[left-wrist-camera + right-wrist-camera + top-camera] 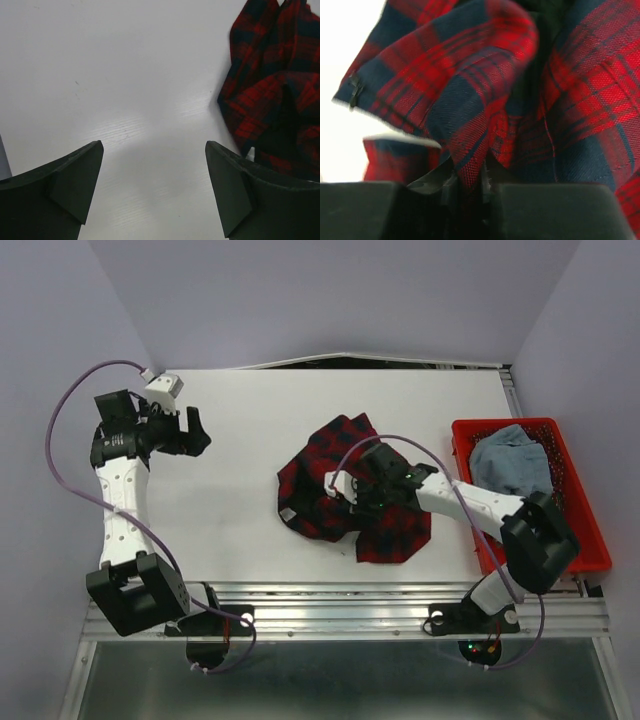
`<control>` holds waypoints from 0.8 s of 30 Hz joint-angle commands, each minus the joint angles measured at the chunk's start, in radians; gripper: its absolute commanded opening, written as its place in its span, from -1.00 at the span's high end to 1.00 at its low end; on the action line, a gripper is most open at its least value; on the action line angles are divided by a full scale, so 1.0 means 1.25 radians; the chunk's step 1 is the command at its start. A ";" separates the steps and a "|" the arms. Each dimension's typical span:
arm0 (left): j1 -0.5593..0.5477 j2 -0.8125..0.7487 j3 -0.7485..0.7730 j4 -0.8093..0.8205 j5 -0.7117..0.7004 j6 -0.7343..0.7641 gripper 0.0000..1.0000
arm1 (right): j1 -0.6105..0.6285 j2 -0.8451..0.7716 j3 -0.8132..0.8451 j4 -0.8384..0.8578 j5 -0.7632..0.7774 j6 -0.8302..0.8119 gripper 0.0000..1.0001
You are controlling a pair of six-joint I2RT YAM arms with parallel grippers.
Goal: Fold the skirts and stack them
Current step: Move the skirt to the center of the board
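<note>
The red-and-navy plaid skirt lies crumpled in the middle of the white table. My right gripper is over it and shut on a fold of the plaid cloth, which fills the right wrist view. The plaid skirt also shows at the right edge of the left wrist view. The light blue-grey skirt lies bunched in the red basket at the right. My left gripper is open and empty above bare table at the far left, well apart from the plaid skirt.
The red plastic basket stands at the table's right edge. Grey walls close in the table at the back and sides. A purple cable loops over the right arm. A metal rail runs along the near edge.
</note>
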 commanded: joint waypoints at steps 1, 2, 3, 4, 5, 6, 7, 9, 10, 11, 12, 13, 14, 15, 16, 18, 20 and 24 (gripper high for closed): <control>-0.055 0.024 -0.033 -0.064 0.012 0.191 -0.88 | -0.012 -0.145 -0.102 0.062 0.165 -0.148 0.34; -0.080 0.032 -0.044 -0.060 -0.016 0.208 -0.85 | -0.012 -0.151 -0.111 0.068 0.187 -0.152 0.07; -0.107 0.032 -0.056 -0.048 -0.031 0.215 -0.84 | -0.012 -0.159 -0.118 0.076 0.222 -0.154 -0.19; -0.155 0.029 -0.086 -0.031 -0.043 0.210 -0.83 | -0.012 -0.171 -0.121 0.084 0.234 -0.139 -0.52; -0.177 0.027 -0.104 0.017 -0.050 0.198 -0.83 | -0.012 -0.176 -0.108 0.087 0.242 -0.117 -0.63; -0.199 0.018 -0.117 0.044 -0.057 0.185 -0.83 | -0.012 -0.178 -0.094 0.085 0.247 -0.071 -0.76; -0.239 0.016 -0.137 0.067 -0.061 0.170 -0.82 | -0.012 -0.182 -0.077 0.071 0.248 -0.052 -0.83; -0.291 0.010 -0.148 0.138 -0.084 0.117 -0.78 | -0.020 -0.186 -0.014 0.045 0.245 -0.013 -0.84; -0.310 0.006 -0.160 0.157 -0.093 0.103 -0.77 | -0.029 -0.188 0.008 0.016 0.240 0.036 -0.87; -0.354 -0.004 -0.170 0.201 -0.120 0.069 -0.78 | -0.038 -0.194 0.029 -0.001 0.231 0.064 -0.95; -0.375 -0.009 -0.179 0.221 -0.133 0.057 -0.77 | -0.050 -0.199 0.049 -0.018 0.196 0.091 -0.96; -0.397 -0.012 -0.190 0.235 -0.153 0.047 -0.77 | -0.072 -0.203 0.078 -0.055 0.179 0.146 -0.97; -0.443 -0.013 -0.203 0.255 -0.174 0.037 -0.77 | -0.082 -0.210 0.089 -0.072 0.164 0.170 -0.97; -0.460 -0.010 -0.209 0.259 -0.187 0.021 -0.79 | -0.091 -0.221 0.097 -0.091 0.131 0.192 -0.98; -0.475 -0.008 -0.222 0.265 -0.189 0.008 -0.82 | -0.099 -0.226 0.105 -0.121 0.117 0.232 -0.97; -0.516 -0.004 -0.245 0.299 -0.196 -0.040 -0.85 | -0.132 -0.242 0.094 -0.140 0.074 0.279 -0.97; -0.561 0.006 -0.259 0.343 -0.240 -0.073 -0.86 | -0.147 -0.247 0.081 -0.144 0.055 0.308 -0.97; -0.618 0.068 -0.261 0.374 -0.304 -0.123 -0.85 | -0.168 -0.230 0.033 -0.141 0.065 0.375 -0.91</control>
